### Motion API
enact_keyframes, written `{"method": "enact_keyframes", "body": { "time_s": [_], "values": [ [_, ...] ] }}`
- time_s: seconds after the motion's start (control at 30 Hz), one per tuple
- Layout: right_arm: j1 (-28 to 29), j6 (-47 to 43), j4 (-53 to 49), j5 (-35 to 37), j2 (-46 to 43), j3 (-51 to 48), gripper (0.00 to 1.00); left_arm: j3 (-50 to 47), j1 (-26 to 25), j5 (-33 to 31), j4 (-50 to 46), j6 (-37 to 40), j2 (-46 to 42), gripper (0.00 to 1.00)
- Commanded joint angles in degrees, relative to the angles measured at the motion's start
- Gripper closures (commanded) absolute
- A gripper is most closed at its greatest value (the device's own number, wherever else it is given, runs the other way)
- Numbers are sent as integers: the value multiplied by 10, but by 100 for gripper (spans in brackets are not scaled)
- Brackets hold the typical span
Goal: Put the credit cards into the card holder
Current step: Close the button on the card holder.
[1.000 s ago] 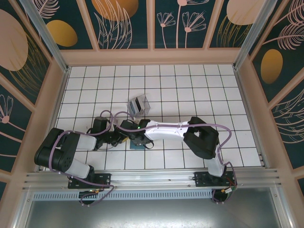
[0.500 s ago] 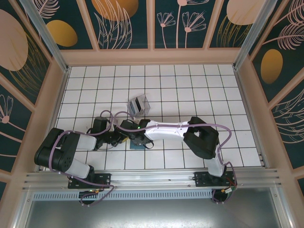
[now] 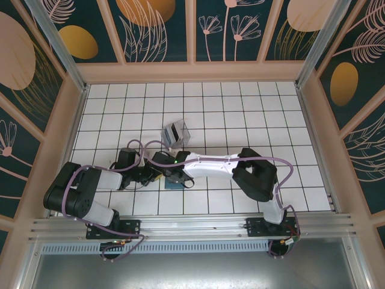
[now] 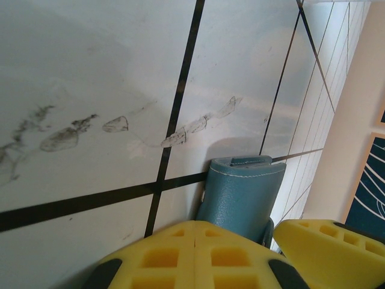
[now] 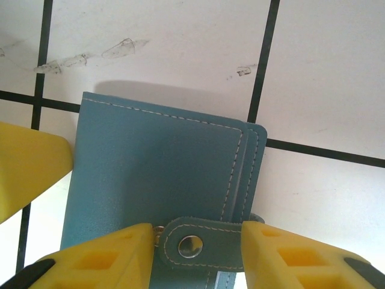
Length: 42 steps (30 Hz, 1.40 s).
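The teal card holder [image 3: 174,186] lies on the white tiles near the front, between both wrists. In the right wrist view the card holder [image 5: 162,162] lies flat and closed, its snap strap [image 5: 204,244] fastened. My right gripper [image 5: 195,250] is open, one yellow finger at each end of that strap. My left gripper [image 4: 195,232] is shut with nothing between its pads, its tips against the holder's [image 4: 240,192] left edge. The grey striped credit cards [image 3: 175,133] are in a clear box about two tiles farther back, apart from both grippers.
The tiled floor [image 3: 252,114] is walled by beige panels on the left, back and right [image 3: 310,114]. A metal rail [image 3: 192,226] runs along the near edge by the arm bases. Scuff marks [image 4: 66,135] smear the tiles beside the holder.
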Motion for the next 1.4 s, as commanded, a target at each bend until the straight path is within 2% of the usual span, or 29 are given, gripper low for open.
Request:
{"method": "enact_keyframes", "body": {
  "time_s": [0.0, 0.2, 0.47, 0.67, 1.37],
  "values": [
    [-2, 12, 8, 13, -25, -15, 59, 0, -5, -17, -49, 12, 7, 96],
    [-1, 15, 9, 12, -32, -21, 77, -4, -4, -20, -52, 12, 2, 96],
    [-2, 14, 16, 13, -50, -32, 88, -6, -4, -22, -53, 10, -2, 96],
    [-2, 11, 22, 9, -57, -36, 91, -5, -4, -22, -53, 8, -7, 96],
    [-12, 7, 51, -26, -26, -44, 92, -7, -5, -22, -46, 9, 2, 96]
  ]
}}
